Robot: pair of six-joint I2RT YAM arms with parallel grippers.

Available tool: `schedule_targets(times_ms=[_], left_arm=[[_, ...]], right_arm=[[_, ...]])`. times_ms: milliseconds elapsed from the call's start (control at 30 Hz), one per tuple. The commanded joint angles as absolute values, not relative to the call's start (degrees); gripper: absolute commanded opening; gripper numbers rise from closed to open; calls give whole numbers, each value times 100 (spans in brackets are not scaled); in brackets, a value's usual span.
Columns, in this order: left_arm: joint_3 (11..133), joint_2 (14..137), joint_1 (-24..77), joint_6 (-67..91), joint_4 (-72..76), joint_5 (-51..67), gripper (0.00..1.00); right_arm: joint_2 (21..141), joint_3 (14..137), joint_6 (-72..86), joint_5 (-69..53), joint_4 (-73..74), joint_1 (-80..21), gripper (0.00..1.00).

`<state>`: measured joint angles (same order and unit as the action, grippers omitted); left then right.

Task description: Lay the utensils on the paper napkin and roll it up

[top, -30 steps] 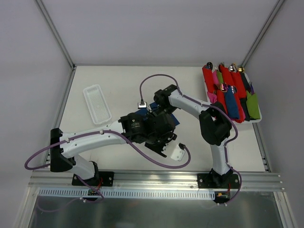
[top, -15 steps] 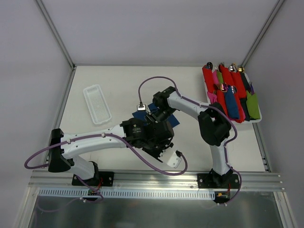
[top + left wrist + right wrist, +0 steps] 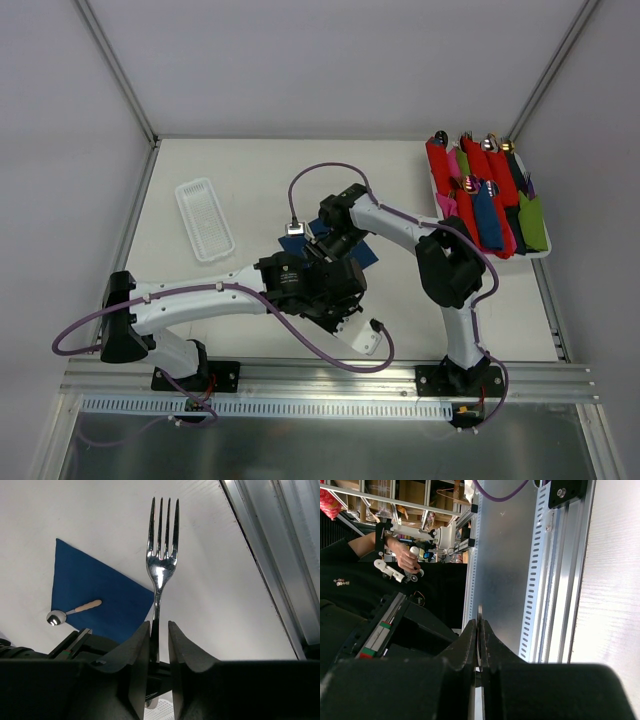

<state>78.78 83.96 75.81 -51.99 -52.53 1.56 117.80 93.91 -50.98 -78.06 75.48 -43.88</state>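
Observation:
A silver fork (image 3: 161, 570) stands tines-up between the fingers of my left gripper (image 3: 159, 630). Its neck lies against the left finger, and a thin gap shows before the right finger. My right gripper (image 3: 480, 627) is shut on the fork's thin handle (image 3: 480, 614), seen edge-on. The dark blue paper napkin (image 3: 100, 600) lies flat on the table with a spoon (image 3: 75, 611) on it, tan handle and shiny bowl. In the top view both wrists meet over the napkin (image 3: 366, 251) and hide most of it.
A white ribbed tray (image 3: 204, 218) lies at the left. At the back right a tray (image 3: 545, 252) holds several red, pink, green and blue rolls. The aluminium rail (image 3: 330, 375) runs along the near edge, and enclosure walls stand on both sides.
My left gripper's jaws have narrowed around the fork, and its wrist has shifted slightly toward the near edge. The right gripper has stayed shut on the fork.

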Motion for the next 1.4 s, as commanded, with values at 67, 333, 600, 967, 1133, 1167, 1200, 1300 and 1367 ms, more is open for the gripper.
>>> schedule_targets(times_ms=[67, 333, 600, 967, 1133, 1167, 1200, 1300, 1367], left_arm=[[7682, 8191, 7646, -5265, -5221, 35, 18], [7594, 8183, 7655, -5282, -5186, -122, 17], [7576, 8077, 7664, -5028, -5036, -343, 0], [7892, 7840, 7524, -2728, -4615, -684, 0], [8357, 7831, 6219, -188, -4439, -1388, 0], [8506, 7857, 5901, 120, -4438, -1284, 0], [8551, 7814, 5584, 723, -4404, -1074, 0], [8700, 7892, 4555, 1832, -4271, -886, 0], [8728, 8015, 4256, 2012, -4193, -1246, 0]], right_arm=[[11540, 9483, -5054, -8068, 9501, -4447, 0], [11558, 9466, -5062, -8086, 9501, -4465, 0], [11654, 9659, -5019, -7981, 9483, -4395, 19], [11725, 11275, -3168, -7867, 8292, -2059, 91], [10803, 10995, -50, -6339, 4714, -610, 98], [10758, 11073, -18, -6111, 4615, -441, 98], [10767, 11274, 96, -6021, 4623, -178, 99], [10505, 11163, 53, -5653, 4606, 174, 99], [10241, 10716, -393, -5503, 4597, 386, 99]])
